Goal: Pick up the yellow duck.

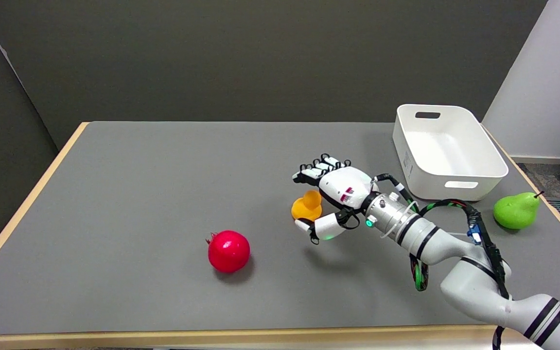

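The yellow duck [306,206], orange-yellow in this light, sits on the grey table [114,194] right of centre. My right hand [334,194] is low over the table and wraps around the duck from its right side. The fingers [316,172] reach past the duck's far side and the thumb [320,228] lies at its near side. The duck shows in the gap between them; I cannot tell whether the hand is touching it. The arm comes in from the lower right.
A red pomegranate [229,251] lies to the duck's left, nearer the front edge. A white bin [447,150] stands at the back right, and a green pear [516,210] lies near the right edge.
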You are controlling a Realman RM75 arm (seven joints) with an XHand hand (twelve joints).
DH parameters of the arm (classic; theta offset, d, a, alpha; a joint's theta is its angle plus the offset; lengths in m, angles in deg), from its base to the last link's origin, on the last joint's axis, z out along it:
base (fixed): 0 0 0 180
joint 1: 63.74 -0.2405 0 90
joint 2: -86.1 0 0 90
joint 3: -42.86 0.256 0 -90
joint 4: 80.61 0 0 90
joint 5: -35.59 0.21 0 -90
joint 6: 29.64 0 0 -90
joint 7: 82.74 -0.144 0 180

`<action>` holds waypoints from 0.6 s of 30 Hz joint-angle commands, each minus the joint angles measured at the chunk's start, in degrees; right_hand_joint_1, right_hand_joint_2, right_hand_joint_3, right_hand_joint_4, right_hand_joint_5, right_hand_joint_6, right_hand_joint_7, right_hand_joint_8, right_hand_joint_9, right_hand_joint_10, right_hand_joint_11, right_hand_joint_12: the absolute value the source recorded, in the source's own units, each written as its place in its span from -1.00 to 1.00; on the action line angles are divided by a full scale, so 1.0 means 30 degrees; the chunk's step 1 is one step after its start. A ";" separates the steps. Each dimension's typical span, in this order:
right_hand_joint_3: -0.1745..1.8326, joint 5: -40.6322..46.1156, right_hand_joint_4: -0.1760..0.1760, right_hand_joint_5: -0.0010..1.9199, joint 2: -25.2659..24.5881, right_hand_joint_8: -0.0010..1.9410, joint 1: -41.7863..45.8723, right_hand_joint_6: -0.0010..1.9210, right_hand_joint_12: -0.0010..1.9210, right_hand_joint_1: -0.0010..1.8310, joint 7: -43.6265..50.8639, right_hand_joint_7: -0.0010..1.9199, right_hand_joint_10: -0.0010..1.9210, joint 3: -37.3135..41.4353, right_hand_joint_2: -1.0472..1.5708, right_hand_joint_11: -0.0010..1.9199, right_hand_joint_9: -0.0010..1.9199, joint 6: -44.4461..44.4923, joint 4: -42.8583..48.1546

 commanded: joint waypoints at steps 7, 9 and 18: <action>0.03 0.1392 -0.46 -0.72 -0.0621 -0.59 -0.0945 -0.49 0.01 -0.49 0.0135 -0.60 -0.30 -0.0375 0.29 -1.00 -0.79 0.0354 -0.3289; 0.03 0.1392 -0.46 -0.72 -0.0714 -0.59 -0.1128 -0.49 0.01 -0.49 0.0135 -0.60 -0.30 -0.0570 0.29 -1.00 -0.79 0.0478 -0.3523; 0.13 0.1923 -0.46 -0.74 -0.0575 -0.52 -0.3019 -0.45 0.00 -0.53 0.0135 -0.64 -0.30 -0.2086 0.26 -1.00 -0.79 0.0515 -0.4300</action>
